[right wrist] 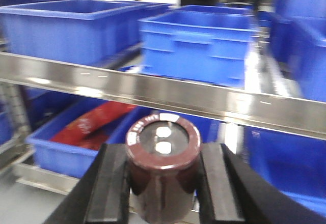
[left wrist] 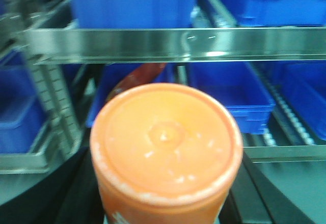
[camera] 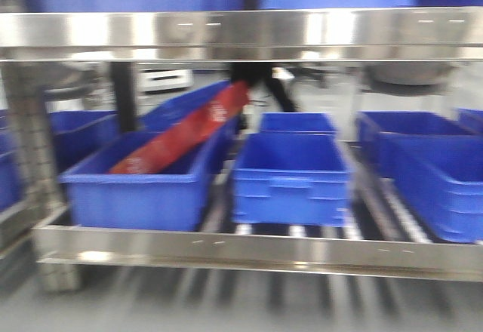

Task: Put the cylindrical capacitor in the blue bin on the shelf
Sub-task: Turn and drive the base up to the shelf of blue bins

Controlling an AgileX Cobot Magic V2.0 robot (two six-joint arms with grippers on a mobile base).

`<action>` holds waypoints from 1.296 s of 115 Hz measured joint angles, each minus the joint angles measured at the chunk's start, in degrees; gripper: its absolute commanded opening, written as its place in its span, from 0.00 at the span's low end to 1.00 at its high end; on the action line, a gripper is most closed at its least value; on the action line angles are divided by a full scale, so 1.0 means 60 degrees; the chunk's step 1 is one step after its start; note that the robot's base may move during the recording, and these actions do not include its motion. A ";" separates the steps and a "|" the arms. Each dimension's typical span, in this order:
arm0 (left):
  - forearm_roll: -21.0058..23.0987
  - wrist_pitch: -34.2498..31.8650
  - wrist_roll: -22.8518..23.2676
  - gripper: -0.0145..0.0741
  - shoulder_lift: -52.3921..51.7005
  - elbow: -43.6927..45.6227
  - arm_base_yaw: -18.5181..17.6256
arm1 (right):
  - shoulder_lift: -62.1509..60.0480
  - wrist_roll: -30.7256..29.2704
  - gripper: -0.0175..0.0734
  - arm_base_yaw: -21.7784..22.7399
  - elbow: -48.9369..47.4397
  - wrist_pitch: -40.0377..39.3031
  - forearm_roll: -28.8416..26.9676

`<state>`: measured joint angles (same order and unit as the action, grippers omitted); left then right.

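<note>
The right hand [right wrist: 164, 157] is closed on the cylindrical capacitor [right wrist: 163, 140], its black fingers [right wrist: 109, 183] pressed to the dark maroon sides and the two terminals facing up. It hangs in front of the shelf [right wrist: 153, 89], outside every bin. The left hand [left wrist: 163, 210] appears to grip an orange cylinder [left wrist: 165, 137], though the contact itself is cropped out.

The main risk, as I judge it, is the steel front beam. It crosses just above the capacitor in the right wrist view, so a straight push forward could knock the part against it and twist it in the grip. The smooth round body gives the fingers little to bite on. A second risk is picking the wrong bin — the lower one [right wrist: 56, 152] behind the capacitor already holds a red packet [right wrist: 91, 124], and several like it sit on both tiers.

The shelf is shiny and reflective, with pale rollers [camera: 298, 231] under the bins. The middle bin [camera: 290, 181] looks empty. The gap between tiers is low, and all views are blurred.
</note>
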<state>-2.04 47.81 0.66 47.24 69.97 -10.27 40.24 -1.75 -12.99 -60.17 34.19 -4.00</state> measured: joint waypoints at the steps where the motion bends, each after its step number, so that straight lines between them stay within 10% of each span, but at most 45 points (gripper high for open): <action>1: 0.0000 0.0000 0.0000 0.04 0.0000 0.0000 0.0000 | 0.0000 0.0000 0.02 0.0000 0.0000 0.0000 0.0000; 149: 0.0000 0.0000 0.0000 0.04 0.0000 0.0000 -0.0014 | 0.0000 0.0011 0.02 0.0000 0.0000 0.0000 0.0000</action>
<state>-2.04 47.81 0.66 47.24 69.97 -10.35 40.24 -1.68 -12.99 -60.17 34.19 -4.00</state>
